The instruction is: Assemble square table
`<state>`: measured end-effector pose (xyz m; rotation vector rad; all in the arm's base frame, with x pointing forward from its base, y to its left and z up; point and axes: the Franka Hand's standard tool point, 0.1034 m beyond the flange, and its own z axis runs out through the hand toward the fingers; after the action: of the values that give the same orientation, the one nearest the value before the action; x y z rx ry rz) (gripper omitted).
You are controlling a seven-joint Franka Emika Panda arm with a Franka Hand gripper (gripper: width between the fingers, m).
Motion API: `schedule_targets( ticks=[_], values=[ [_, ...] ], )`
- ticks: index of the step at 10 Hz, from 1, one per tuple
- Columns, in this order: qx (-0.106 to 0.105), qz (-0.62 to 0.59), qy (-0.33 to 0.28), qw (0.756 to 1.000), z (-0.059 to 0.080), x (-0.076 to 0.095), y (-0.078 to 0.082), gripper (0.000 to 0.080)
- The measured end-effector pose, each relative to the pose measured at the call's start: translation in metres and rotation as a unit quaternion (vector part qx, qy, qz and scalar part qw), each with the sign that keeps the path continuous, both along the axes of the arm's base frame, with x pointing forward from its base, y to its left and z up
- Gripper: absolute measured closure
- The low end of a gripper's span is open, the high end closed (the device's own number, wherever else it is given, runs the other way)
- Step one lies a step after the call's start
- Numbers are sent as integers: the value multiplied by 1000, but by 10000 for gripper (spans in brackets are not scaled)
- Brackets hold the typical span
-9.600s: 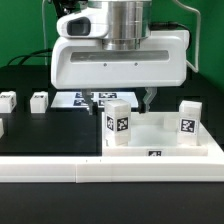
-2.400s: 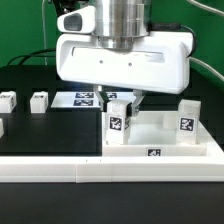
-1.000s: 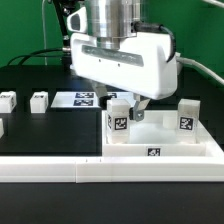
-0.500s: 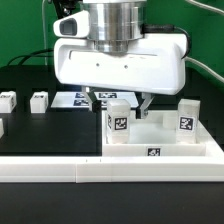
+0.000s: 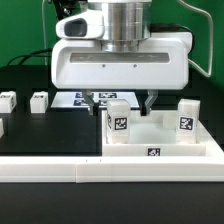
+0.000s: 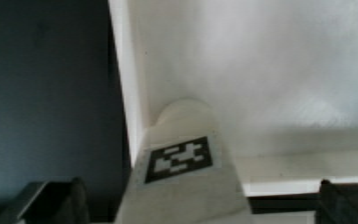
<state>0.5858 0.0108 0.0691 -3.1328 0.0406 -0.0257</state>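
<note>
One leg stands seemingly untouched inside the wide-spread pincer.

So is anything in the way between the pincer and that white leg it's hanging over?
Nothing visible is. The open pincer hangs just above the white leg, which stands in a corner of the table top. The wrist view shows only that leg between its fingers.
</note>
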Motion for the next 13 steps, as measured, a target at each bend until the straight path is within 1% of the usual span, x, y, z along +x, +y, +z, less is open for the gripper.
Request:
schedule_targets(
  ticks=[3, 5, 7, 8, 10, 13],
  values=[
    [-7, 122, -1, 992, 0, 1, -5, 151],
    [-15, 172, -2, 985, 3, 3, -7, 151],
    [-17, 168, -4, 986, 6, 7, -5, 163],
    [-17, 167, -3, 986, 6, 6, -6, 163],
    [-17, 166, -3, 986, 5, 6, -6, 514],
    [-16, 143, -3, 990, 5, 6, -6, 511]
  ],
)
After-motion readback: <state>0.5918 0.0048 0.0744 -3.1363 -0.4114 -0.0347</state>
